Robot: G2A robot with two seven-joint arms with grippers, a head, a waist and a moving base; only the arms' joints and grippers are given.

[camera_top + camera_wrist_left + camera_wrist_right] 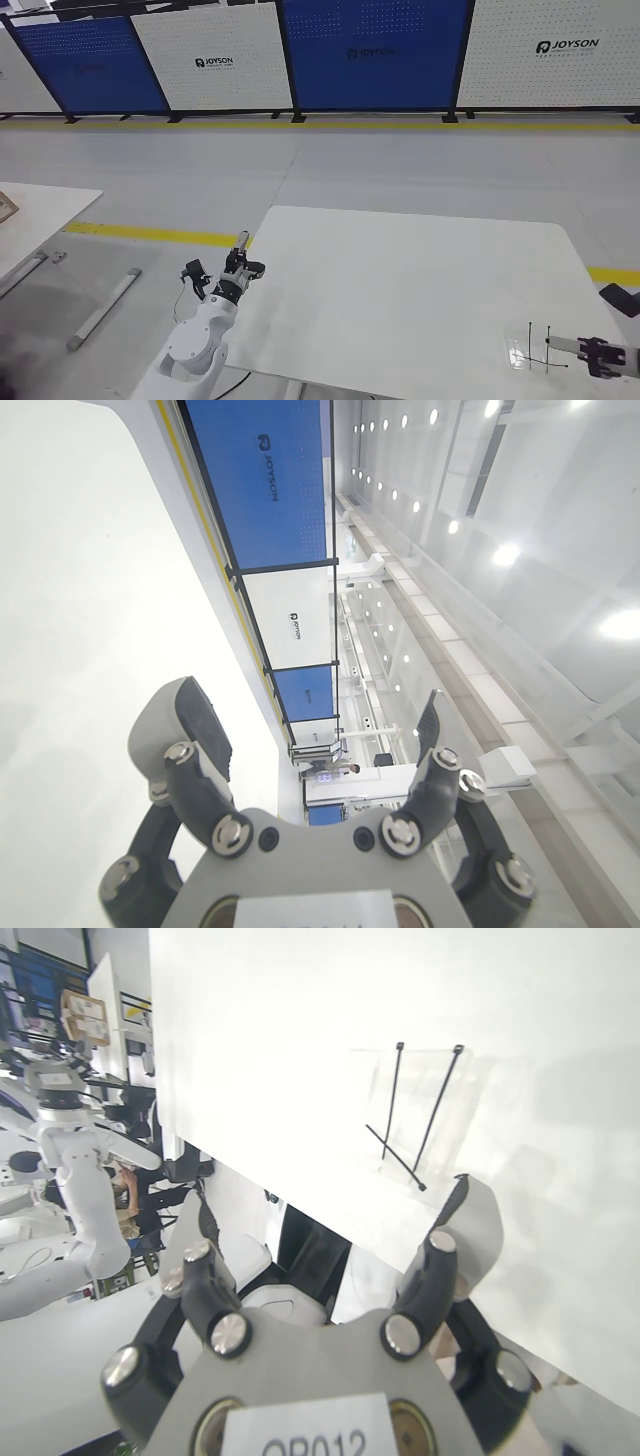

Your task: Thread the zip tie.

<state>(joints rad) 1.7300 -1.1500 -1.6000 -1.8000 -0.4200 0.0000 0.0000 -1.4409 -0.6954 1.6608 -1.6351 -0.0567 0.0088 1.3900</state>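
Right wrist view: I had the right gripper point(332, 1203) spread wide with nothing between its fingers point(475, 1218). One finger hung over the table point(300, 1028), the other past the table's near edge. Just beside the finger over the table lay three black zip ties point(392, 1103) on a clear sheet point(415, 1088), close to that near edge. Two ties lay roughly side by side, heads pointing away from the gripper and a bit farther apart at the heads than at the tails. The third lay across their tail ends, and its head was the part nearest the finger. It looked apart from the finger, but I couldn't tell for sure.

In the left wrist view, the left gripper point(315, 725) was wide too and empty, with its dark ribbed pads point(205, 720) facing each other. One finger had the white tabletop behind it. It pointed along the table's edge toward the blue and white panels point(280, 500) across the floor.

In the top view, I saw the left gripper at the table's left edge, aimed away from me. It was well apart from the ties, which sat at the near right corner with the right gripper just beside them. A yellow line point(150, 233) ran on the floor beyond the table
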